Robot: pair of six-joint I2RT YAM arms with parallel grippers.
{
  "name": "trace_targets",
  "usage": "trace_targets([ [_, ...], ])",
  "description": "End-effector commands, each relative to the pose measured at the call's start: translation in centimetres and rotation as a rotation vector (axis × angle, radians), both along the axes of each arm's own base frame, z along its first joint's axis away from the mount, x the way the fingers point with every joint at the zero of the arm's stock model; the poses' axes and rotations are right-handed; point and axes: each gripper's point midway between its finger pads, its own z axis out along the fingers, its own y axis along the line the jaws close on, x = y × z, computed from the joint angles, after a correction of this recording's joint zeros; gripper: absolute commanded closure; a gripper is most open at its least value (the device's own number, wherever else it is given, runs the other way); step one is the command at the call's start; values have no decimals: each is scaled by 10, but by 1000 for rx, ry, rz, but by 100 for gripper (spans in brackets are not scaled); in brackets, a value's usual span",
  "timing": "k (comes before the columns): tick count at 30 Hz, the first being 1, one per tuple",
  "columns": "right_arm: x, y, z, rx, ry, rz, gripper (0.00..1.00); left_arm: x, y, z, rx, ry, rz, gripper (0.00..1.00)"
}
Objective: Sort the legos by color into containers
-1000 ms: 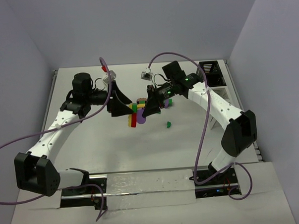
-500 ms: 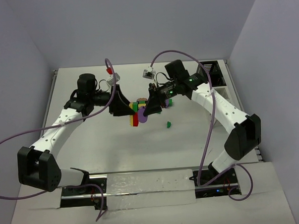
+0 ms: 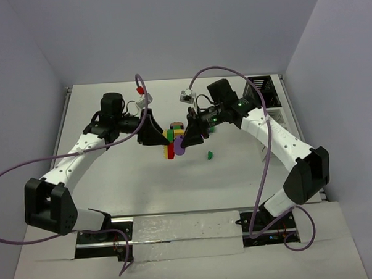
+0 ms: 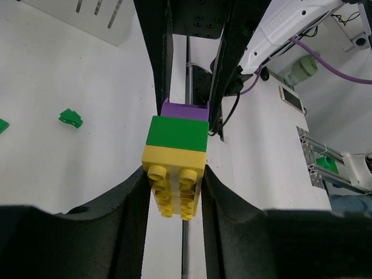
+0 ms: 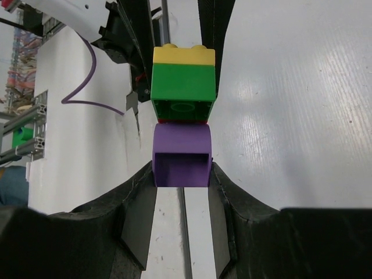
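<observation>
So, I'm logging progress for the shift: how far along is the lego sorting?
Nothing is visibly sorted; the rack can't be seen into. In hand: a joined stack, with the left gripper shut on its yellow brick, the right gripper shut on its purple piece, and a green brick between. Left: separating those, collecting the loose green piece on the table, and binning everything.

The joined bricks [image 3: 172, 142] are over the middle of the table [image 3: 145, 186], a loose brick [image 3: 209, 155] to their right. The rack [image 3: 265, 91] stands at the far right corner.

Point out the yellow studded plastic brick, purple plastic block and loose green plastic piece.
yellow studded plastic brick [image 4: 174, 187]: left wrist view, studded face.
purple plastic block [image 5: 181, 139]: right wrist view, smooth face.
loose green plastic piece [image 3: 209, 155]: top view, middle.
</observation>
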Motion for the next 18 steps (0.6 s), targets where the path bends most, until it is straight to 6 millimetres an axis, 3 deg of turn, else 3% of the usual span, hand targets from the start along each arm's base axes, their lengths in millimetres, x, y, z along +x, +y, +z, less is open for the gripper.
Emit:
trace_targets([
  [1, -1, -22, -2, -35, -22, -40, 100, 5, 5, 10, -4, -82, 8, 100],
  [9, 20, -72, -3, -99, -34, -172, 100, 20, 14, 0, 46, -158, 73, 100],
  [11, 31, -105, -5, -143, -48, -267, 100, 28, 15, -1, 67, -185, 114, 100],
  [12, 31, -111, -2, -145, -62, -284, 100, 34, 15, -2, 76, -201, 136, 100],
  [15, 46, -177, -10, -232, -86, -503, 100, 47, 17, -1, 100, -233, 212, 100],
  [16, 46, -186, -11, -259, -111, -534, 100, 53, 17, -2, 109, -238, 239, 100],
  [17, 51, -218, -12, -309, -132, -643, 100, 61, 17, -1, 117, -246, 275, 100],
  [18, 53, -232, -9, -317, -140, -694, 100, 64, 17, 0, 118, -252, 287, 100],
])
